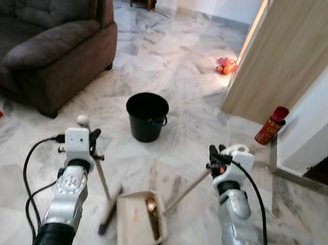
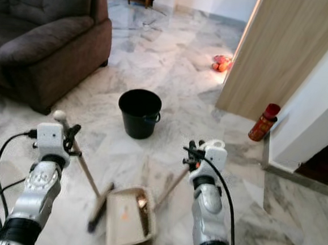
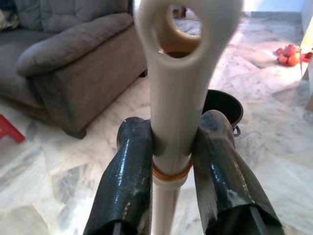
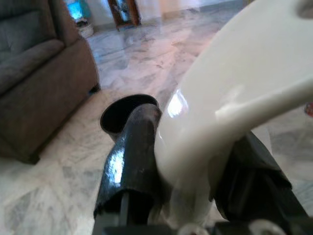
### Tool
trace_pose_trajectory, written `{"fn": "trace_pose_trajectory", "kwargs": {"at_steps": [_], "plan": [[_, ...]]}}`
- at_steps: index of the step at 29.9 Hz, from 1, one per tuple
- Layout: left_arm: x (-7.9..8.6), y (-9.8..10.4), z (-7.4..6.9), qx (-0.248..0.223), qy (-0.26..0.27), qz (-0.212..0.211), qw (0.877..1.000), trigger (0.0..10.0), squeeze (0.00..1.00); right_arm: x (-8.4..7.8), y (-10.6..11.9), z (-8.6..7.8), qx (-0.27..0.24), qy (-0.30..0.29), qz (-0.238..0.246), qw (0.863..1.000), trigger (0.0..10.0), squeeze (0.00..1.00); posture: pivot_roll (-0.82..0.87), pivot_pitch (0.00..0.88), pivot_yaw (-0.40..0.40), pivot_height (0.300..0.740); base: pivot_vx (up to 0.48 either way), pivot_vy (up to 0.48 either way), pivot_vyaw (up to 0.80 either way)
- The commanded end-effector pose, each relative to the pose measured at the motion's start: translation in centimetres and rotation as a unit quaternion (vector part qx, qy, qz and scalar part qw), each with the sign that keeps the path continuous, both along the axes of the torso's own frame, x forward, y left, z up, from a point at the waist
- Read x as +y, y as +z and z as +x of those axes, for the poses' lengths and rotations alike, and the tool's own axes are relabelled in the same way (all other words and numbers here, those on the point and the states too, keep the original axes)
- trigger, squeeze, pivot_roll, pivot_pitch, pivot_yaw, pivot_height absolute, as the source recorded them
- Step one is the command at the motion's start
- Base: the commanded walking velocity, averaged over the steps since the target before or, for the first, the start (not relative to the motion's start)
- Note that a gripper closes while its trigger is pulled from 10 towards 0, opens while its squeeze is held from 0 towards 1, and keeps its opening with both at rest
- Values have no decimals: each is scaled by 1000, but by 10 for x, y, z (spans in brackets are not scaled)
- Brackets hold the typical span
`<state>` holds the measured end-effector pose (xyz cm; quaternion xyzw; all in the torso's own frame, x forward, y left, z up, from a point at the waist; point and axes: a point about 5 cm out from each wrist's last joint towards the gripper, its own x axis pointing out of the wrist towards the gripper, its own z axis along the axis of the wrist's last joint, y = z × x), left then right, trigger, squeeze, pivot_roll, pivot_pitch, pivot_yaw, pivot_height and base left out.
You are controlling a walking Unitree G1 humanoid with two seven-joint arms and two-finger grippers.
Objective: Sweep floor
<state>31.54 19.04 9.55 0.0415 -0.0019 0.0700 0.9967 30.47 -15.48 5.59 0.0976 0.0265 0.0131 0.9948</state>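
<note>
Cream plastic dustpan point(image 1: 139, 220) lies on the marble floor point(image 1: 173, 72), debris gathered — right gripper point(image 1: 217, 158) clamps its handle, left gripper point(image 1: 92, 142) clamps the cream-handled broom point(image 1: 107, 206). Next, probably tipping into the black bucket point(image 1: 147, 115).

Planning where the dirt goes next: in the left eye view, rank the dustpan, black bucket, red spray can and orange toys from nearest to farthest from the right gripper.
From the right gripper:
1. Dustpan, on the floor below it, toward the left.
2. Red spray can, by the wall to its right.
3. Black bucket, ahead-left; too close to the can to call.
4. Orange toys, far ahead by the door.
</note>
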Motion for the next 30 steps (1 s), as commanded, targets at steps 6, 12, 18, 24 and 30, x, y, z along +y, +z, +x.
{"fn": "trace_pose_trajectory", "kwargs": {"at_steps": [6, 12, 18, 24, 30], "plan": [[0, 10, 8, -17, -2, -1, 1000, 10000, 0, -5, 18, 12, -32, -9, -6, 999, 10000, 0, -59, 41, -18, 740, 286, 0, 0], [-3, 14, 12, -26, -15, -2, 1000, 10000, 0, -10, 15, 13, -24, -17, -12, 999, 10000, 0, -55, 28, -17, 740, 189, 0, 0], [-8, 16, 12, -35, -33, -6, 999, 10000, 0, -12, 13, 14, -19, -18, -17, 1000, 10000, 0, -49, 28, -17, 740, 0, 0, 0], [-7, 15, 12, -32, -38, -6, 999, 10000, 0, -13, 12, 13, -17, -22, -19, 999, 10000, 0, -48, 34, -12, 740, 0, 0, 0], [-7, 14, 11, -30, -41, -5, 999, 10000, 0, -16, 11, 12, -19, -32, -18, 999, 10000, 0, -45, 33, -10, 740, 0, 0, 0]]}}
